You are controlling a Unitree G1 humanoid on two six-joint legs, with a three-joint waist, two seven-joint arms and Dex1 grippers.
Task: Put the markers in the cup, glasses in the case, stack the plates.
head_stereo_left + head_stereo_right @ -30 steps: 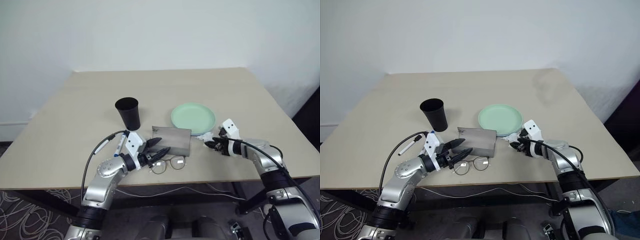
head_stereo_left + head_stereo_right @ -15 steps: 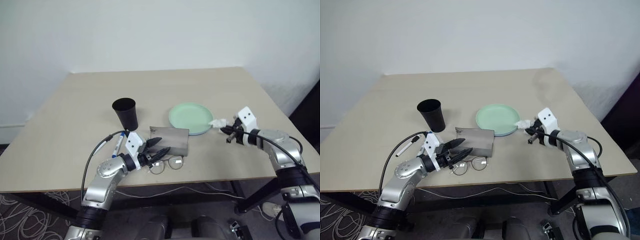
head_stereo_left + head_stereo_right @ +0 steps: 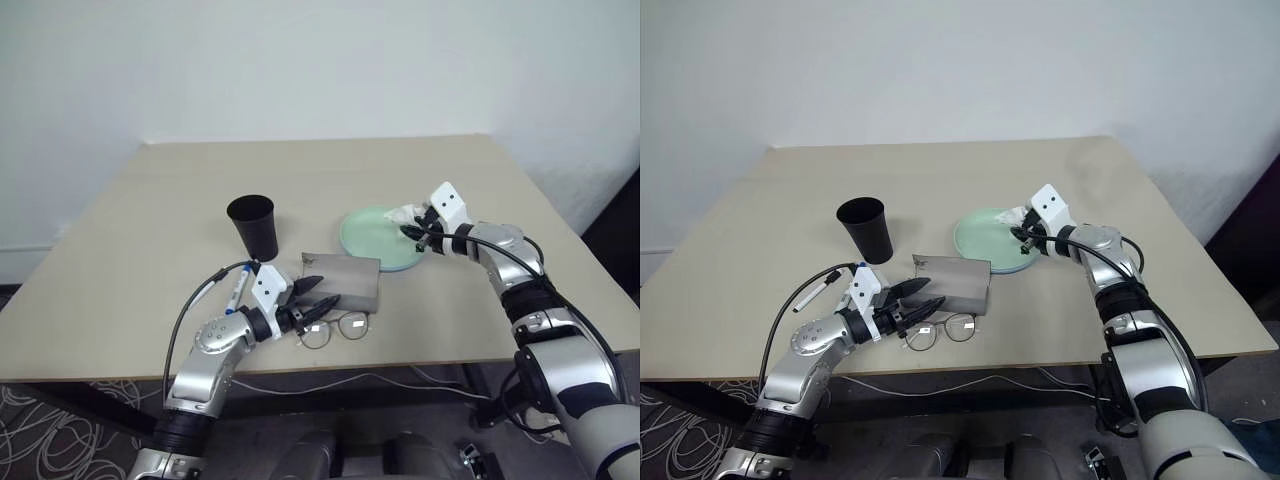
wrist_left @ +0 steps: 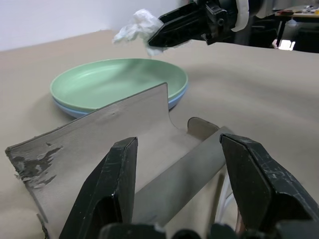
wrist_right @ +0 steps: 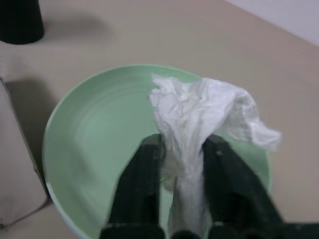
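**Tissue held over stacked plates**

R gripper (image 5: pixel 182 149) pinches crumpled white tissue (image 5: pixel 204 112) above the plates (image 3: pixel 372 232), mint green atop light blue, right of centre. L gripper (image 3: pixel 318 297) wide apart at open grey case (image 3: pixel 345 280); glasses (image 3: pixel 338 327) just nearer. Cup (image 3: pixel 255 226) far-left of case; markers (image 3: pixel 238 288) near it.

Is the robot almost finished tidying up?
Partly. The plates look stacked, green on blue. The right gripper holds a tissue over them. Left to do: the markers lie on the table, not in the cup, and the glasses lie beside the open case.
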